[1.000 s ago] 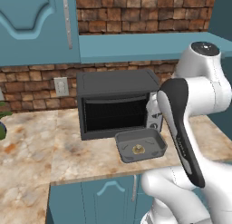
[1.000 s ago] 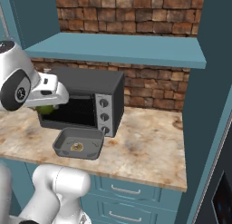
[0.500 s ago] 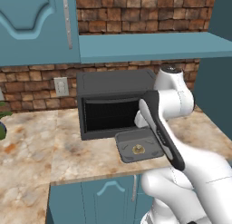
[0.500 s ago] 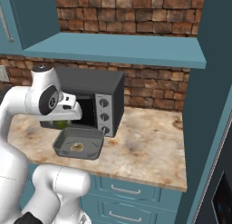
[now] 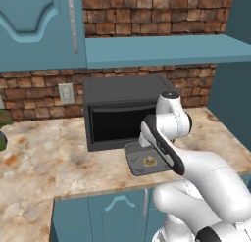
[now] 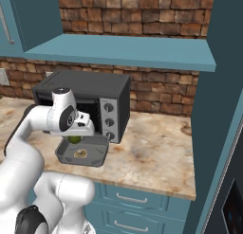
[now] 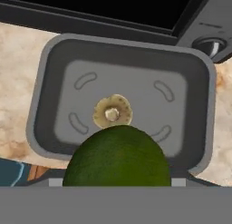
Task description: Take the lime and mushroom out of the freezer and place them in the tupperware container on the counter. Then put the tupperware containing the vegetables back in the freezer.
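Gripping dark green lime (image 7: 118, 157), seemingly grainy-skinned

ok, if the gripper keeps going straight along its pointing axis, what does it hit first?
Likely the tupperware container. The gripper points down into it, holding the lime. The lime would probably reach the tray floor first, at or just beside the mushroom lying mid-tray. The height above the tray is hard to judge.

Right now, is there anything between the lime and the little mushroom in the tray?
No. In the hand view the lime hangs above the mushroom lying in the tupperware container, with just open space between.
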You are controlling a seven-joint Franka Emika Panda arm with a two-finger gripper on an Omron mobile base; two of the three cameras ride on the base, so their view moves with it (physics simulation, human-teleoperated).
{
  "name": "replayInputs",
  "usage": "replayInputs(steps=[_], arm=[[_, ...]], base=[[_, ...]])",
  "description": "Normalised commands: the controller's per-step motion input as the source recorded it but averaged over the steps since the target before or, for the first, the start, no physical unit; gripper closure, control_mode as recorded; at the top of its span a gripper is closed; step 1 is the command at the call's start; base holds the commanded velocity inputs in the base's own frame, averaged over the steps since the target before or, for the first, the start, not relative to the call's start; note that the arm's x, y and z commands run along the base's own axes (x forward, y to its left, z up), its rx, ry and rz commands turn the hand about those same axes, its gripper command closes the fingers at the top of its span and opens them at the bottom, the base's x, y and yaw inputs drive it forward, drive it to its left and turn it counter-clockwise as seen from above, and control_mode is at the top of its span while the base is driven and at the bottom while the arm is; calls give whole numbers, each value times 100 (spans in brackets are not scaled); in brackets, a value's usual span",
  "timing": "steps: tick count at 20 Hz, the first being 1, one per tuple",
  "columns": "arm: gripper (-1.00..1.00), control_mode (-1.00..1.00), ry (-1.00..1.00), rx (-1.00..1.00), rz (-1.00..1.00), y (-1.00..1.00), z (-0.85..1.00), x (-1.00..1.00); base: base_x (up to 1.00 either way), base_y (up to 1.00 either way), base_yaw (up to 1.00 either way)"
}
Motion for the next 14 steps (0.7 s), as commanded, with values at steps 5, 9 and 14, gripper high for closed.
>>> replayInputs(steps=[5,9,14], arm=[[100,-100,3,0,-2,-1,-43,38],[100,-100,0,0,-1,0,-42,24],[100,-100,1,0,-2,-8,-31,16]], base=[[0,0,0],[0,0,0],[0,0,0]])
